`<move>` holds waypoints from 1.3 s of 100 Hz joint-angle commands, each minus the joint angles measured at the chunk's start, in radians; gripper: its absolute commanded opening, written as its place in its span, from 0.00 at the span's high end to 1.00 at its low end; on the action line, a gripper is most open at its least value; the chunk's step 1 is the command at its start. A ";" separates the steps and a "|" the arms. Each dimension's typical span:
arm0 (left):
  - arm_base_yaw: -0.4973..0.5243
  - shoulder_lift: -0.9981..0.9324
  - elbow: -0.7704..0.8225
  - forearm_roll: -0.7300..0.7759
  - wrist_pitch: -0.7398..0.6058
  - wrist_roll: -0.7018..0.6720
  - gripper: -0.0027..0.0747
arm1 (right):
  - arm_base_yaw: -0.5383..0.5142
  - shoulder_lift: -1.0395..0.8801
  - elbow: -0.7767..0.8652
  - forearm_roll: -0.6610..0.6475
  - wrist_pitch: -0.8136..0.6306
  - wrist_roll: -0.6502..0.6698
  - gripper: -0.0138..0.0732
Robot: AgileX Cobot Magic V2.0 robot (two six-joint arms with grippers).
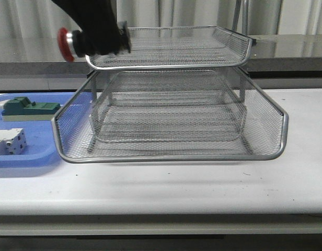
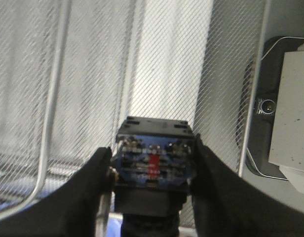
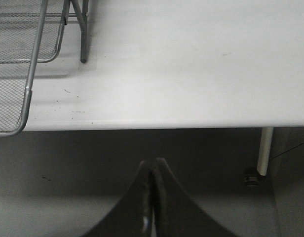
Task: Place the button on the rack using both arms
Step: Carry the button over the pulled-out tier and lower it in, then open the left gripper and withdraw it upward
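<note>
Two hands share this job, but only the left hand (image 1: 98, 39) is busy: it grips the button (image 1: 72, 43) sideways above the left edge of the rack's (image 1: 171, 151) lower tier, red head poking outward past the rim. The right hand (image 3: 153, 197) hangs pinched shut and empty off the tabletop (image 1: 203, 183) edge. If the button is let go here, I reckon it could catch the rim and tumble onto the blue tray (image 1: 25, 154).

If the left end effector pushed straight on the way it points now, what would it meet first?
Most likely the mesh floor of the rack's lower tier. The left end effector holds the button well above it, blue-black rear block leading; the exact gap is unclear.
</note>
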 commanded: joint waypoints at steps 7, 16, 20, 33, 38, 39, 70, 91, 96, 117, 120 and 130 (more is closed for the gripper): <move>-0.057 0.022 -0.023 -0.044 -0.122 -0.017 0.93 | -0.005 0.002 -0.033 -0.013 -0.052 -0.005 0.92; -0.076 0.058 -0.023 -0.044 -0.181 -0.017 0.93 | -0.005 0.002 -0.033 -0.013 -0.052 -0.005 0.92; -0.080 0.073 -0.023 -0.044 -0.201 -0.017 0.93 | -0.005 0.002 -0.033 -0.013 -0.052 -0.005 0.92; -0.088 0.111 -0.023 -0.045 -0.231 -0.018 0.92 | -0.005 0.002 -0.033 -0.013 -0.052 -0.005 0.92; -0.091 0.125 -0.023 -0.045 -0.222 -0.020 0.92 | -0.005 0.002 -0.033 -0.013 -0.052 -0.005 0.92; -0.091 0.125 -0.023 -0.045 -0.217 -0.020 0.92 | -0.005 0.002 -0.033 -0.013 -0.052 -0.005 0.92; -0.091 0.141 -0.023 -0.048 -0.182 -0.027 0.40 | -0.005 0.002 -0.033 -0.013 -0.052 -0.005 0.92; -0.091 0.141 -0.023 -0.048 -0.182 -0.027 0.30 | -0.005 0.002 -0.033 -0.013 -0.052 -0.005 0.92; -0.091 0.141 -0.023 -0.048 -0.182 -0.027 0.30 | -0.005 0.002 -0.033 -0.013 -0.052 -0.005 0.92; -0.082 0.139 -0.101 -0.036 -0.069 -0.096 0.30 | -0.005 0.002 -0.033 -0.013 -0.052 -0.005 0.92; -0.076 0.139 -0.119 -0.031 -0.049 -0.124 0.30 | -0.005 0.002 -0.033 -0.013 -0.052 -0.005 0.92; -0.038 0.126 -0.162 -0.020 0.012 -0.159 0.30 | -0.005 0.002 -0.033 -0.013 -0.052 -0.005 0.92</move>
